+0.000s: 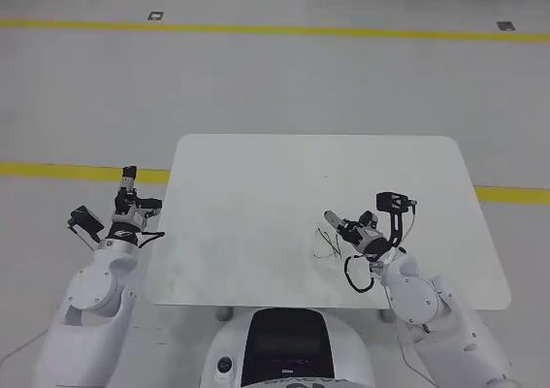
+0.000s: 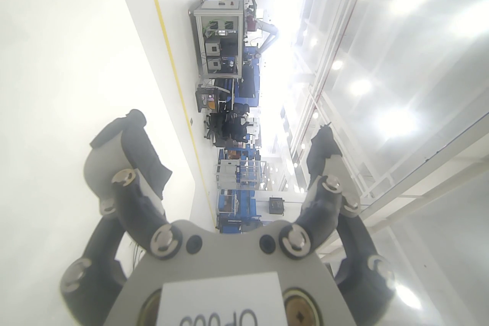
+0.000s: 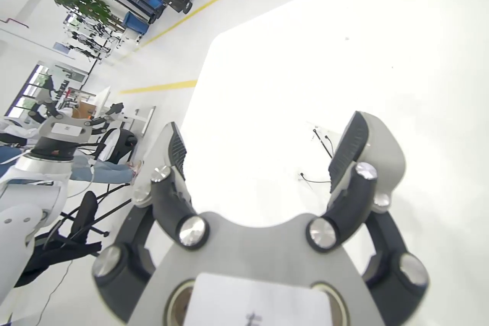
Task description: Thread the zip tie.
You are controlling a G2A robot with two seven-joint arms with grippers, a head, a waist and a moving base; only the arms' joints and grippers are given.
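Thin black zip ties (image 1: 329,246) lie loose on the white table (image 1: 284,184) near its front edge, right of centre. In the right wrist view the zip ties (image 3: 323,143) rest on the table just beside one finger pad (image 3: 345,148). My right gripper (image 1: 344,225) hovers over the table next to them, open and holding nothing (image 3: 263,130). My left gripper (image 1: 137,194) hangs off the table's left edge, also open with nothing between its fingers (image 2: 229,123).
The table's (image 2: 57,75) rounded left corner sits beside the left gripper. Yellow floor lines (image 1: 275,31) run behind and to both sides of the table. Shelving and workstations (image 2: 221,37) stand far off in the room.
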